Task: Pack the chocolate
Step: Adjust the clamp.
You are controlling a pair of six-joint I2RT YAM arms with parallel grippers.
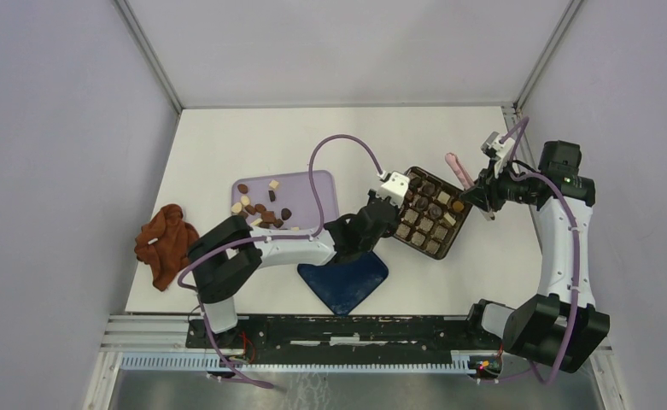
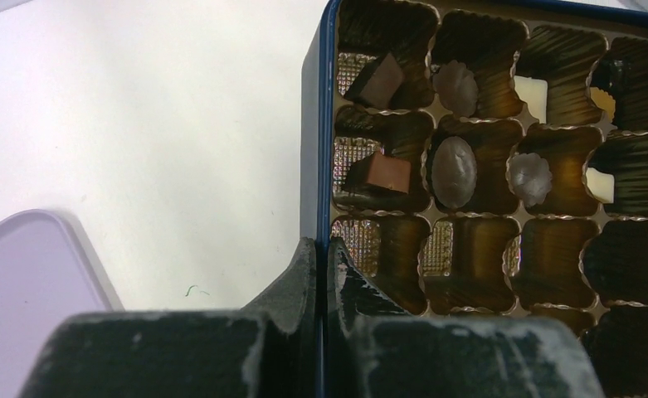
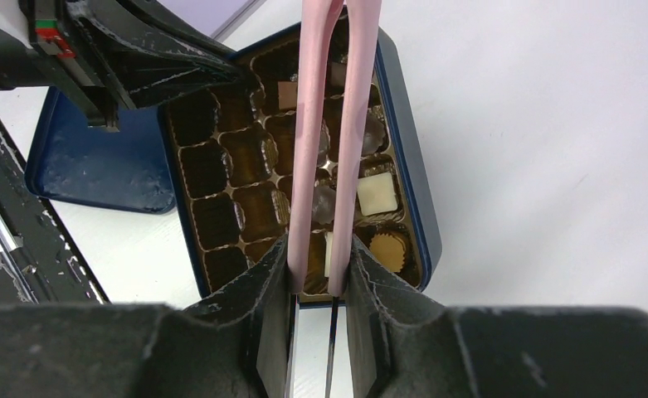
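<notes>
Left gripper (image 2: pixel 322 259) was pinched shut on the blue wall of the box (image 2: pixel 310 124) on its left side. Right gripper (image 3: pixel 320 261) was clamped on the pink tongs (image 3: pixel 308 124), with both tong arms reaching out over the box's cells. Chocolate (image 2: pixel 454 170) sat in several of those cells, the rest of them bare. More chocolate (image 1: pixel 261 207) lay loose on the purple tray (image 1: pixel 313 184), left of the box on the tabletop (image 1: pixel 210 145). Blue lid (image 1: pixel 347 278) lay near the arm bases.
</notes>
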